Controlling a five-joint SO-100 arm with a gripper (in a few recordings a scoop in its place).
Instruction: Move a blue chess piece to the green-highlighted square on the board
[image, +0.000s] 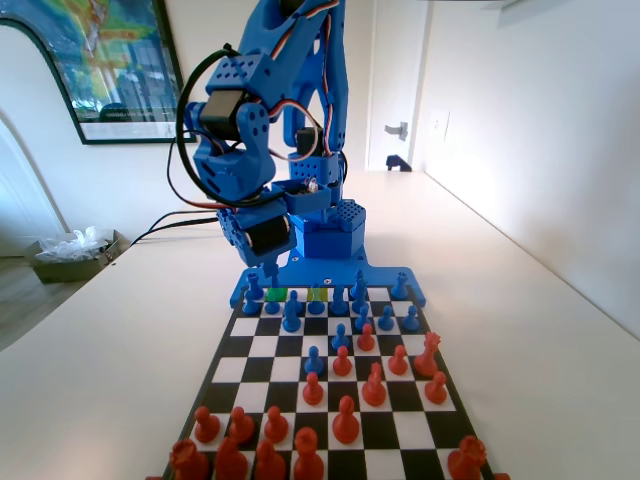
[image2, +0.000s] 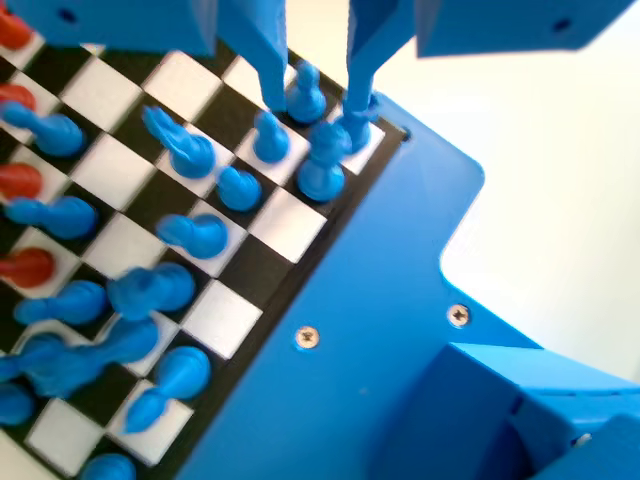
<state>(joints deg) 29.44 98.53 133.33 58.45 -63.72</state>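
Wrist view shows the gripper (image2: 315, 100) hanging low over the far corner of the board (image2: 135, 235), with its two jaws spread apart and nothing between them yet. Several blue pieces stand crowded under the jaws, and the blue chess piece (image2: 322, 165) seems to be the tall one just below the gap, though the blur makes it hard to be sure. In the fixed view the gripper (image: 272, 268) points down at the far left part of the board (image: 330, 375), near the blue arm's base. The green-highlighted square (image: 277, 296) lies in the far row, just right of the gripper tip, with a paler yellow-green square (image: 317, 294) a little further right. The blue piece looks light, hard and smooth, so it could slip or tip over. Its top is thin and its bottom is wide. A good place to hold it is probably the slim middle part, squeezed gently, taking care not to bump the blue pawns (image: 291, 318) standing close by.
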